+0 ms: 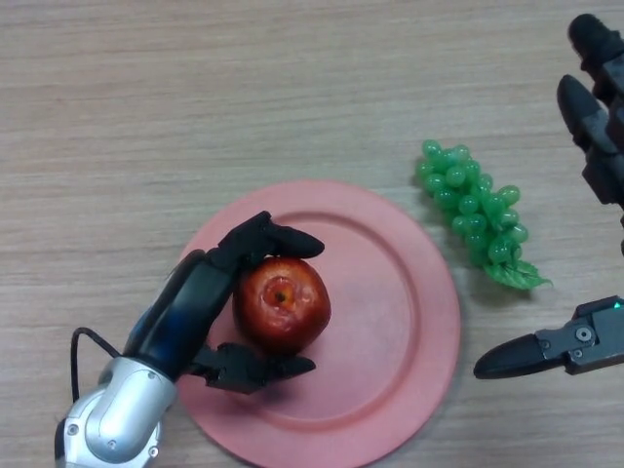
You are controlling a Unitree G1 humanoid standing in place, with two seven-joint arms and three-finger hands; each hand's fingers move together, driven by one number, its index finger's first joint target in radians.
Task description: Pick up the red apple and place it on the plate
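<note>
The red apple point(282, 303) sits over the left part of the pink plate point(390, 322), stem end up. My left hand point(195, 312) comes in from the lower left; its fingers curl over the apple's top and its thumb lies under its lower side, so it is shut on the apple. I cannot tell whether the apple rests on the plate or is held just above it. My right hand point(595, 107) is at the right edge, well away from the plate, with its fingers straight.
A bunch of green grapes point(475, 210) lies on the wooden table point(195, 97) just right of the plate's upper rim, between the plate and my right hand.
</note>
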